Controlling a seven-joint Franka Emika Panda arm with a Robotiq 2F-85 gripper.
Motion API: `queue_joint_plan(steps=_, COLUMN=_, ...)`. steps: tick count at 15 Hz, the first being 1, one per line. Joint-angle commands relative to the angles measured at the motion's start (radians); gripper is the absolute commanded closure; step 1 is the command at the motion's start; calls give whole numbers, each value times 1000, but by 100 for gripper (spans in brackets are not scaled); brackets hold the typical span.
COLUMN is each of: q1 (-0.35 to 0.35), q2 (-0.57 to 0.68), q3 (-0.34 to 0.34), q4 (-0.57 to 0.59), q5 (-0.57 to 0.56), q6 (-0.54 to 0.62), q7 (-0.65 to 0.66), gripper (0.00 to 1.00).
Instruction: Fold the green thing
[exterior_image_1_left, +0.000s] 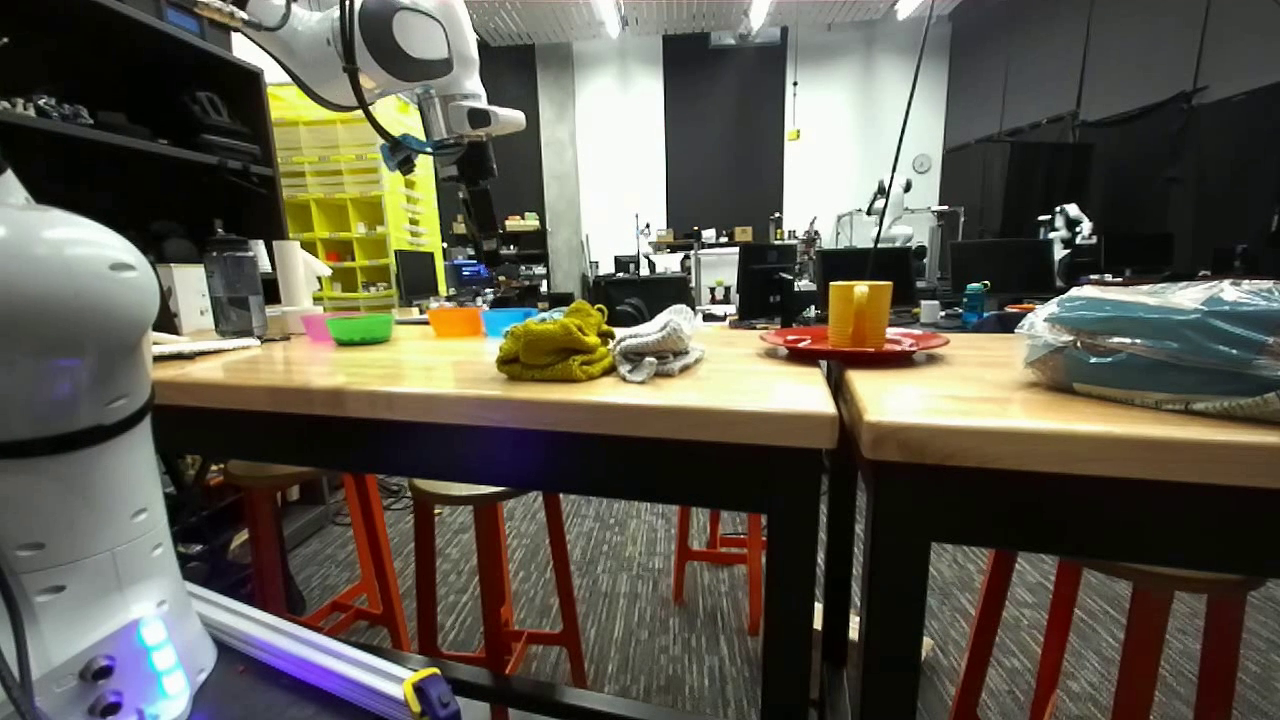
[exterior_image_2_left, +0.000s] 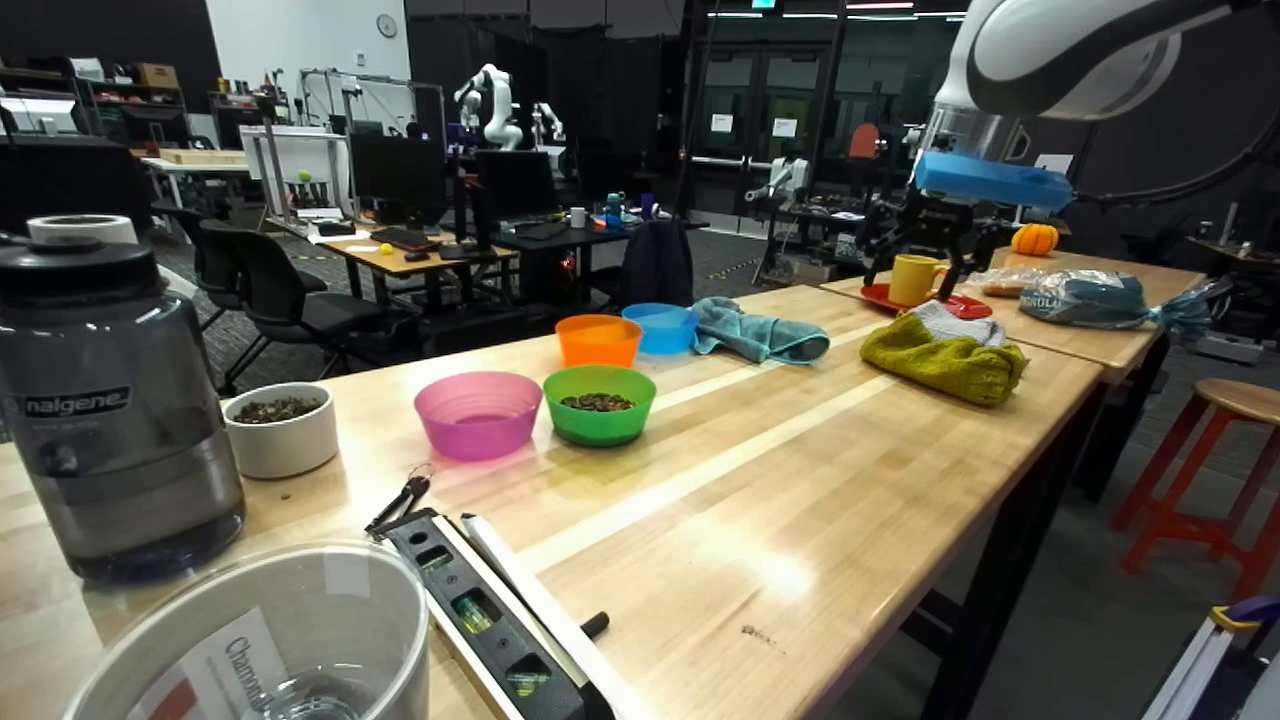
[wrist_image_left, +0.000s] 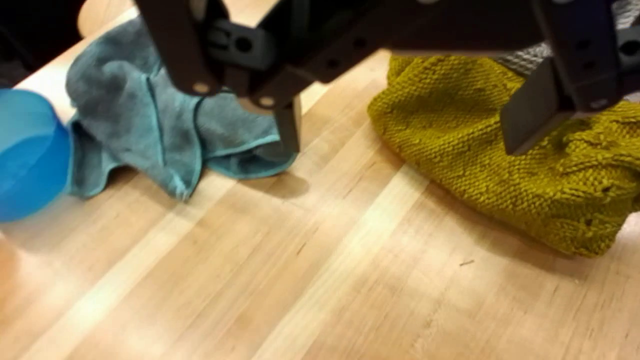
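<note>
A yellow-green knitted cloth lies bunched on the wooden table. It shows in both exterior views and at the right of the wrist view. A light grey knitted cloth lies against it and also shows in an exterior view. My gripper is open and empty, with its jaws wide apart. In the wrist view one finger appears over the yellow-green cloth and the other near the edge of a teal towel. In an exterior view the gripper hangs above the table.
The teal towel lies crumpled beside a blue bowl. Orange, green and pink bowls stand nearby. A yellow mug stands on a red plate. A bagged blue item lies on the adjoining table.
</note>
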Motion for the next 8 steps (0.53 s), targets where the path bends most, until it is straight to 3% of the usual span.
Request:
queue_joint_plan(steps=1, q1=38, q2=-40, q3=21, q4=-10, q5=-3, q6=-55, q7=-145, gripper=0)
queue_joint_plan(steps=8, q1=105, q2=-114, q3=28, q4=-63, q5=-21, q6=-130, q7=-454, gripper=0)
